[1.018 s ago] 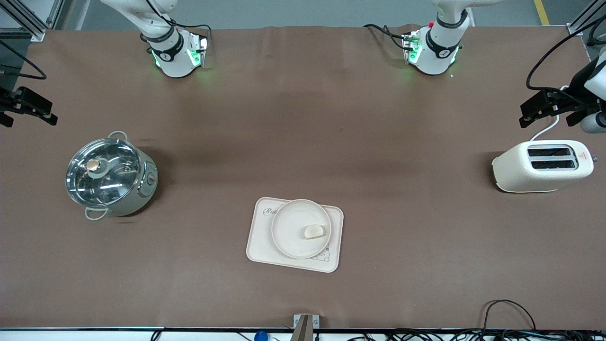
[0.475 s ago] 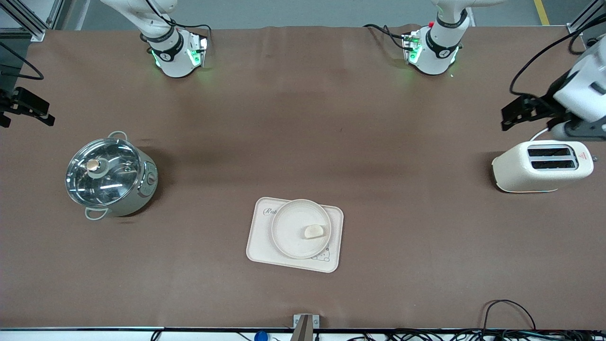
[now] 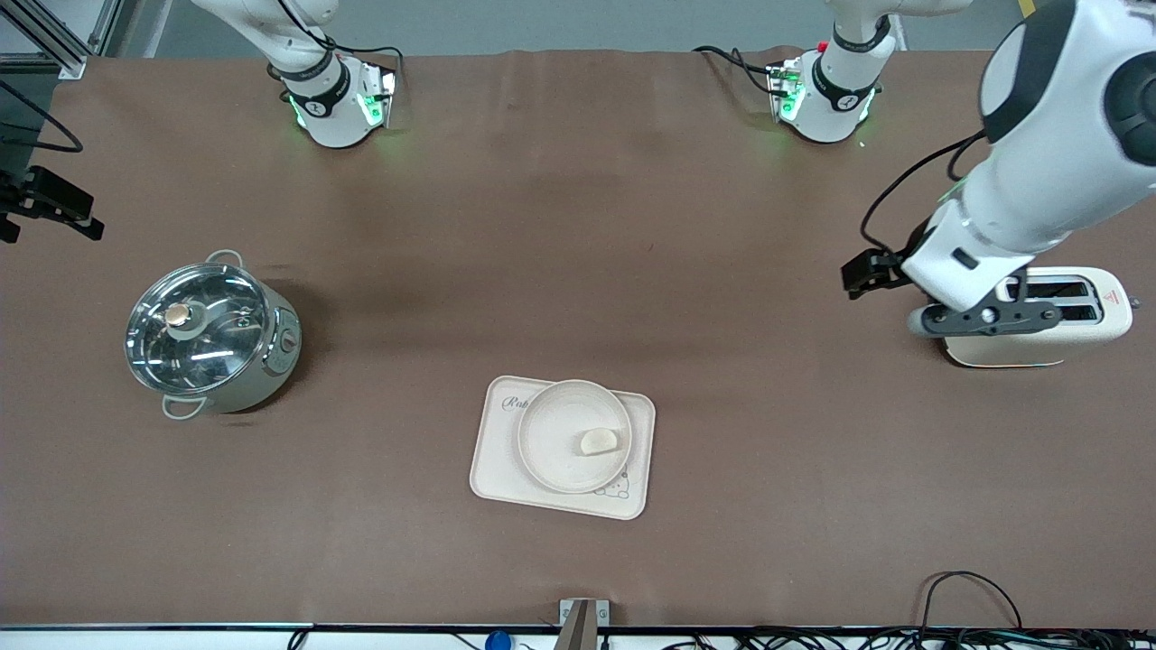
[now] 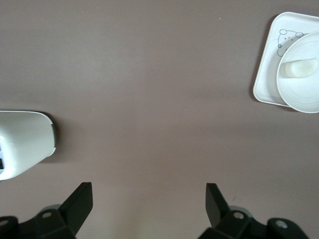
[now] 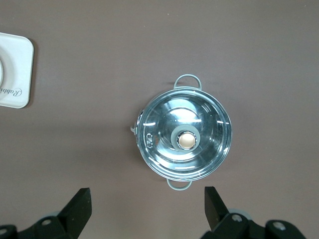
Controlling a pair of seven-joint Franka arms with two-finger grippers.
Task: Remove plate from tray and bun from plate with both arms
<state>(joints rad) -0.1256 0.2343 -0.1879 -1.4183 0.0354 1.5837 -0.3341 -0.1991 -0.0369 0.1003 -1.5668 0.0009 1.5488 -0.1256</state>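
Swinging in from the table's edge, the left gripper [image 3: 858, 273] now hangs over bare table [image 3: 578, 226] beside the toaster [image 3: 1084, 329], jaws spread wide and empty. Nothing else has shifted. The bun [image 3: 597, 441] lies on the plate [image 3: 551, 433], which sits on the tray [image 3: 492, 478] near the front camera. The right gripper [image 5: 144, 209] waits above the lidded pot [image 3: 209, 336], jaws apart, holding nothing.
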